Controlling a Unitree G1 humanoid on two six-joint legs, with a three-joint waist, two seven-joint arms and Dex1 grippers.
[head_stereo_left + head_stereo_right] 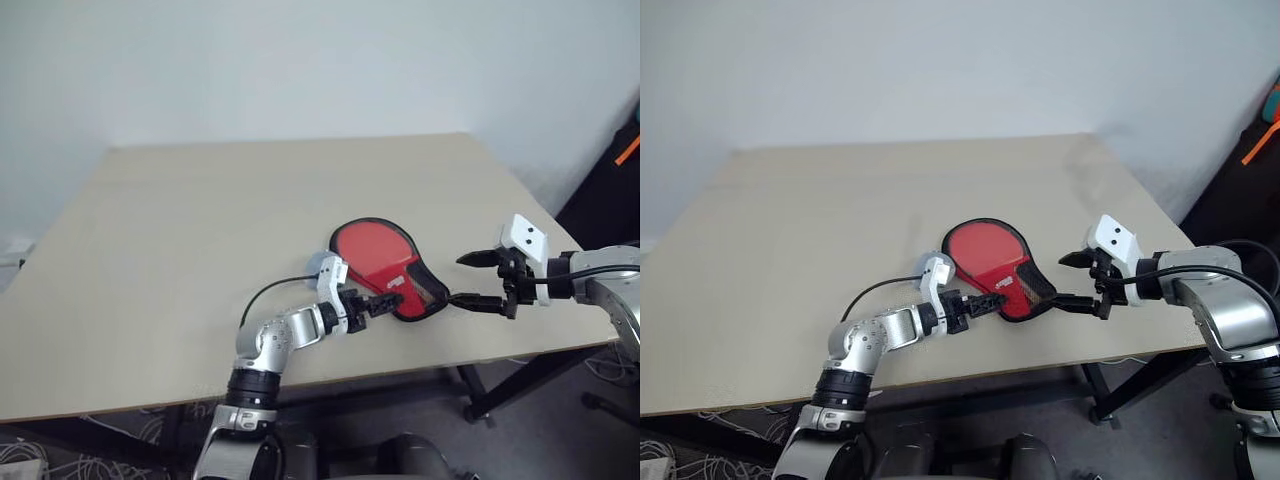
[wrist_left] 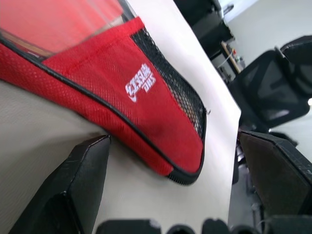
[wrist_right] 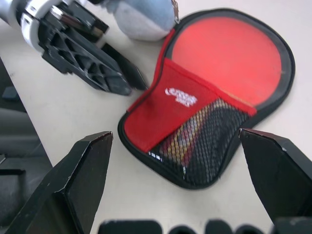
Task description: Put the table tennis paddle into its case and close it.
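The left gripper (image 1: 388, 301), its two black fingers spread wide and holding nothing, sits low over the pale beige table (image 1: 180, 250) just beside the narrow end of the paddle-shaped black fabric case (image 1: 385, 267) with its red panel and clear and mesh side. The left wrist view brings out the white logo (image 2: 140, 82) on the red panel and the black zipper rim at the case's tip, lying between that gripper's fingers (image 2: 73, 190). The right gripper (image 1: 478, 280), also wide open and empty, hangs just past the same narrow end, on its other side. Its wrist view shows the round red rubber face of the table tennis paddle (image 3: 229, 53) inside the case, a striped handle under the mesh, and a small grey-blue roundish lump (image 3: 141, 19) touching the case's rim near the left gripper.
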